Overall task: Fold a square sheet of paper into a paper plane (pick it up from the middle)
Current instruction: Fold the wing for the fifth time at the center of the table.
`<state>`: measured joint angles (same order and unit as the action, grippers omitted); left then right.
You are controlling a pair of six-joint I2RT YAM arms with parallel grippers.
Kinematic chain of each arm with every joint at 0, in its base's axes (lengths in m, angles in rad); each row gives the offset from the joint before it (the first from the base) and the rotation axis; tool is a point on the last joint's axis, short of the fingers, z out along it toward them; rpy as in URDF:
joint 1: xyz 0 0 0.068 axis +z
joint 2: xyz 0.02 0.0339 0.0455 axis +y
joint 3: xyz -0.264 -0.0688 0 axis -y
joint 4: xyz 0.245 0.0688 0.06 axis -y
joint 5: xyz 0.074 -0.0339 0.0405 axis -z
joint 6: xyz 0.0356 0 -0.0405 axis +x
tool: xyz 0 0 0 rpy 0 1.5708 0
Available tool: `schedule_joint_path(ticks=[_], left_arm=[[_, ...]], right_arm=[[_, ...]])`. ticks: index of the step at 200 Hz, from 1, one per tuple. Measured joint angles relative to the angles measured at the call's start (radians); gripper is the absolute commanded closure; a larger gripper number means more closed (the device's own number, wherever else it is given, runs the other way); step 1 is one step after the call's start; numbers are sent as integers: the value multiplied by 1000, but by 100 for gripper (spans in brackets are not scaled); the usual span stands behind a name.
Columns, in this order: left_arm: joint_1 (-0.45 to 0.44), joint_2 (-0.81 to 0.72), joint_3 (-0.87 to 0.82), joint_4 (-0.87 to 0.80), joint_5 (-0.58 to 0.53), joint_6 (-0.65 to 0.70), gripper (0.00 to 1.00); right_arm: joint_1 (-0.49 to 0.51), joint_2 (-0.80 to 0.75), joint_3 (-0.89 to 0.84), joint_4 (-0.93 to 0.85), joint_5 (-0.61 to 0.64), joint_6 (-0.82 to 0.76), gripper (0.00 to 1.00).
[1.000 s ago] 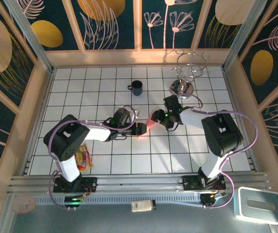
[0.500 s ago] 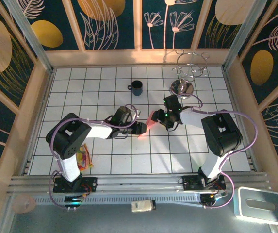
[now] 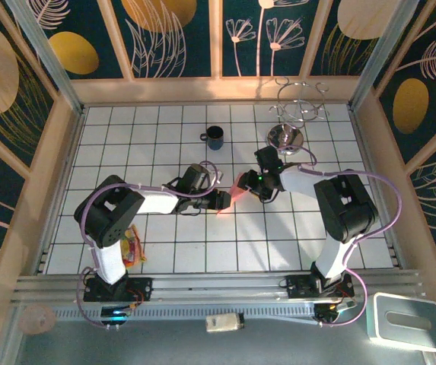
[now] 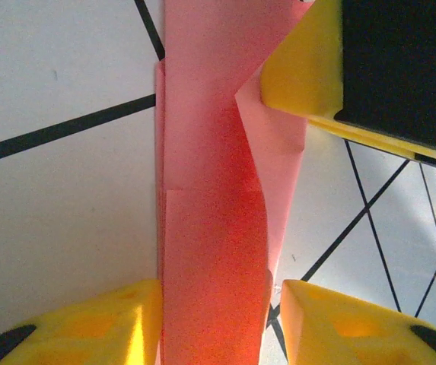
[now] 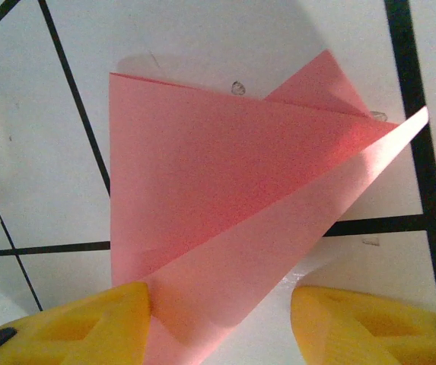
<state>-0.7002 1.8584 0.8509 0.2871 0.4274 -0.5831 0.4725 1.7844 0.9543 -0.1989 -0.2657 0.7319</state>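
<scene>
The paper plane (image 3: 231, 198), a pink-red folded sheet, lies on the white tiled table (image 3: 126, 144) between both grippers. In the left wrist view it is a long strip (image 4: 210, 190) running up from between my left gripper's (image 4: 218, 327) yellow fingers. The left finger (image 4: 88, 327) touches its edge, and a sliver of gap shows at the other finger, so the gripper is open. One right finger (image 4: 301, 72) rests at its far end. In the right wrist view the pointed folded flaps (image 5: 202, 175) lie between my open right gripper's (image 5: 221, 327) fingers, the left one touching and the right one well apart.
A dark mug (image 3: 215, 138) stands behind the grippers. A wire rack on a metal base (image 3: 286, 137) stands at the back right. An orange-yellow packet (image 3: 130, 247) lies beside the left arm's base. Wooden walls enclose the table.
My left gripper's jaws have narrowed around the paper and the left arm has shifted slightly. The right gripper has closed a little. The paper stays in place.
</scene>
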Motion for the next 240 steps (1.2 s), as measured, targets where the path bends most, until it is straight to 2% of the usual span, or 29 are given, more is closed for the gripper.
schedule_joint_path(ticks=[61,88,149,211,240], left_arm=[[1,20,17,-33,-25,15,73],[2,22,17,-33,-32,14,75],[2,27,26,-42,-37,3,76],[2,36,52,-84,-44,-13,78],[2,37,55,-90,-47,-17,78]], right_arm=[[0,9,15,-19,2,15,45],[0,4,14,-18,0,11,43],[0,-50,-21,32,-31,-61,32],[5,-58,-36,41,-8,-172,37],[11,-47,-30,30,18,-184,44]])
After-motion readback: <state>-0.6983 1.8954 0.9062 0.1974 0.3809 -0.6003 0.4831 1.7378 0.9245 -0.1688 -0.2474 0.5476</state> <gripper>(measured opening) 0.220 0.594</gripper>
